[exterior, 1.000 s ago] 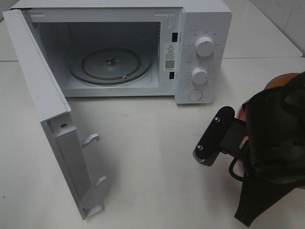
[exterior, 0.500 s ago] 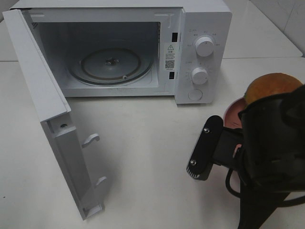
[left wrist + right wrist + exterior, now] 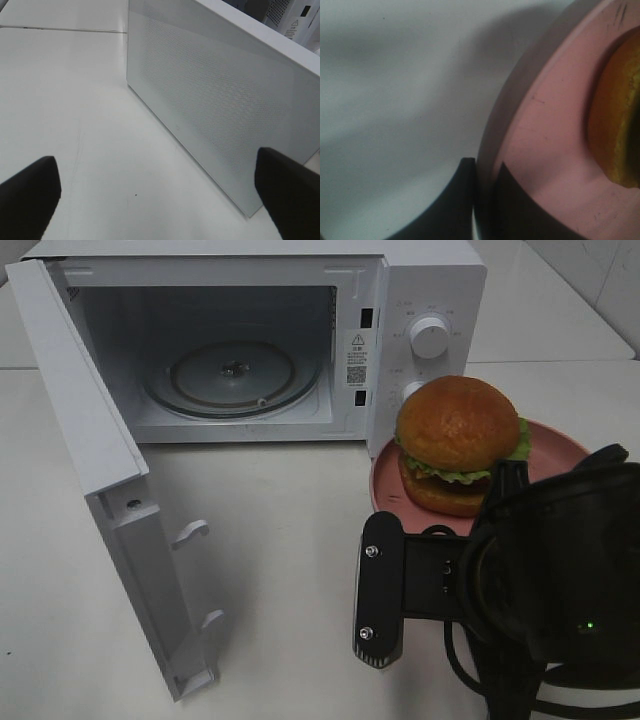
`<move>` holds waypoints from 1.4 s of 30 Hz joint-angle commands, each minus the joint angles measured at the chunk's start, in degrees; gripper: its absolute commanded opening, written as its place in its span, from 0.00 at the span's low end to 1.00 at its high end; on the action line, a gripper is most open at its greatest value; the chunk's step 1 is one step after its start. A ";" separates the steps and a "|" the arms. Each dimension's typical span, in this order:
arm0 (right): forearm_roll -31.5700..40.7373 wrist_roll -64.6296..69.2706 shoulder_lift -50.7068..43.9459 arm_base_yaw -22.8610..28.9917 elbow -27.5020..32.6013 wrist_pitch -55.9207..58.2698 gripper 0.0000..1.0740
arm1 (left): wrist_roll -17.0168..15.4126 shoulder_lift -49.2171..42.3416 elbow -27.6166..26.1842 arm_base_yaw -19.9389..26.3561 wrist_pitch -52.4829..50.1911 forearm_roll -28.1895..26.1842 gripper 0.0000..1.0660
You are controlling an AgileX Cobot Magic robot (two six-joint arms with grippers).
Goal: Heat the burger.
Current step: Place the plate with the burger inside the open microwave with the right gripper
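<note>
The burger (image 3: 458,440), with a golden-brown bun, lettuce frill and dark patty, sits on a round pink plate (image 3: 560,452) just right of the microwave's open cavity, in front of its control panel. My right gripper (image 3: 485,172) is shut on the plate's rim (image 3: 540,130), one finger above and one below. The plate hangs above the table and casts a shadow. In the exterior high view the right arm (image 3: 550,580) hides the grip. My left gripper (image 3: 155,165) is open with nothing in it and faces the outer side of the microwave door (image 3: 215,110).
The white microwave (image 3: 430,280) stands at the back with its door (image 3: 90,460) swung wide open to the left. A glass turntable (image 3: 232,375) lies inside. Two knobs (image 3: 430,337) are on the right panel. Bare white table (image 3: 290,530) lies in front.
My right arm has swung left and toward the microwave, carrying the plate. The burger, mostly hidden behind the arm before, now shows fully in front of the control panel.
</note>
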 commanded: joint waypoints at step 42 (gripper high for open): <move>-14.15 -26.53 -0.40 -7.96 0.00 -29.05 0.00 | 0.17 -0.40 0.17 0.23 -0.17 -0.34 0.92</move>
